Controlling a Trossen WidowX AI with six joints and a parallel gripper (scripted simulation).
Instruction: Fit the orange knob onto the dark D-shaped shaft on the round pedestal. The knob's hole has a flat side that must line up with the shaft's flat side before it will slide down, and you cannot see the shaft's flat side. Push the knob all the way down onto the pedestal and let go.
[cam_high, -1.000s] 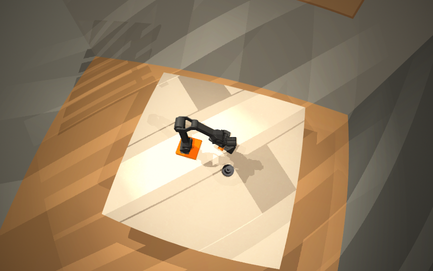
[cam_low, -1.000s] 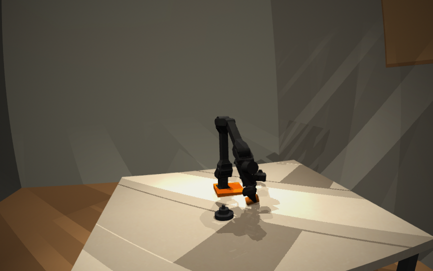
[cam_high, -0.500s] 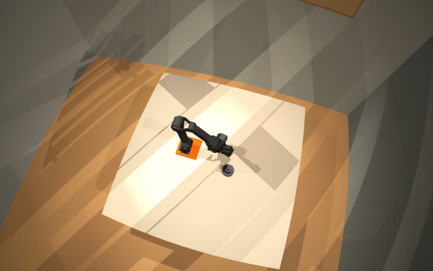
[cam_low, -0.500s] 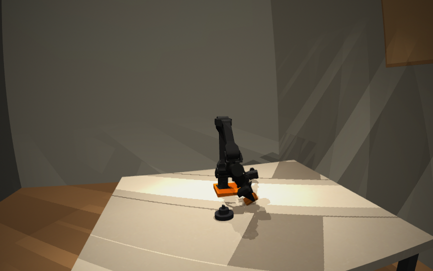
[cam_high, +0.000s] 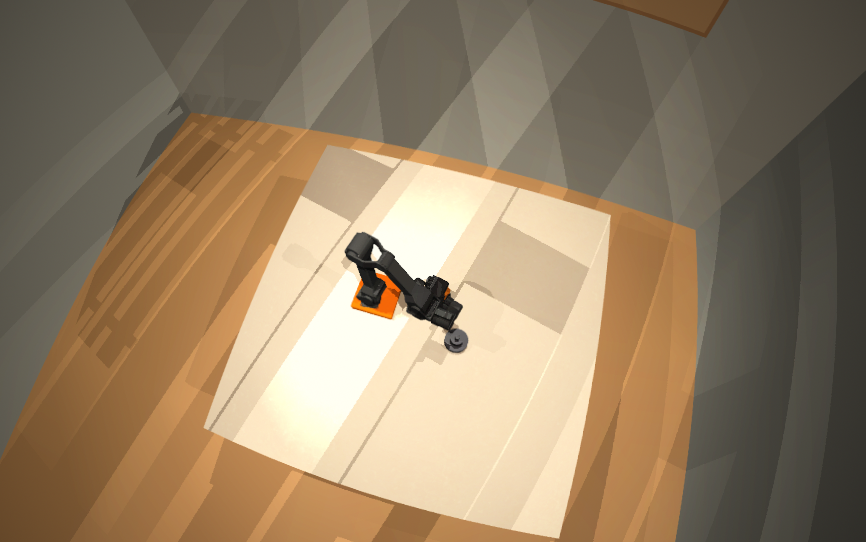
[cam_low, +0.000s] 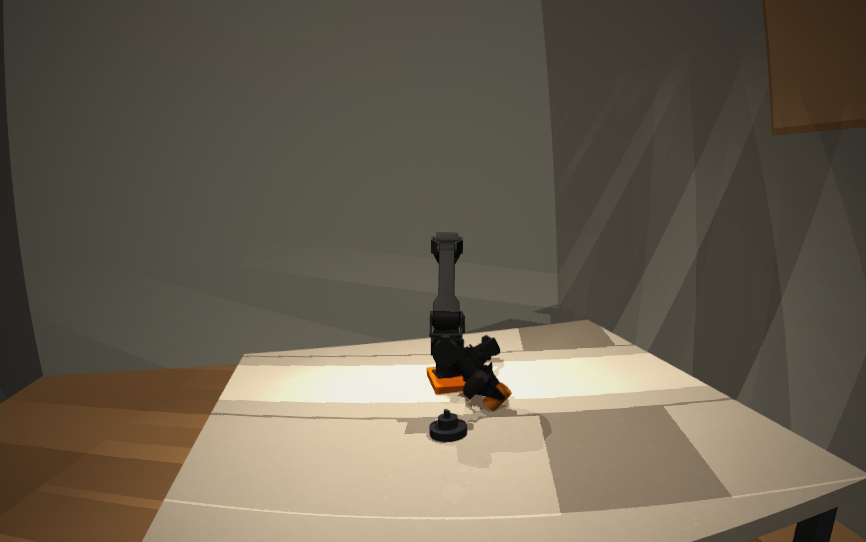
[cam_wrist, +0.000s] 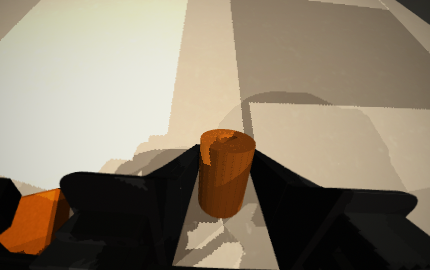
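The orange knob (cam_high: 447, 292) (cam_low: 493, 403) (cam_wrist: 222, 180) is a cylinder. My gripper (cam_wrist: 224, 151) is shut on it, with one dark finger on each side in the wrist view. The knob looks tilted in the exterior view, and its upper end shows a small dark mark in the wrist view. How far it is above the table is hard to tell. The dark round pedestal (cam_high: 448, 345) (cam_low: 448, 433) stands upright on the table, beside the gripper and apart from the knob. Its short shaft (cam_high: 456, 339) (cam_low: 446, 412) points up, bare. The shaft's flat side cannot be made out.
The arm's orange base plate (cam_high: 381, 311) (cam_low: 447, 385) (cam_wrist: 35, 225) is on the pale table top (cam_high: 459, 434) (cam_low: 319, 466), behind the pedestal in the exterior view. The folded arm rises from it. Shadows of the arm fall around the pedestal.
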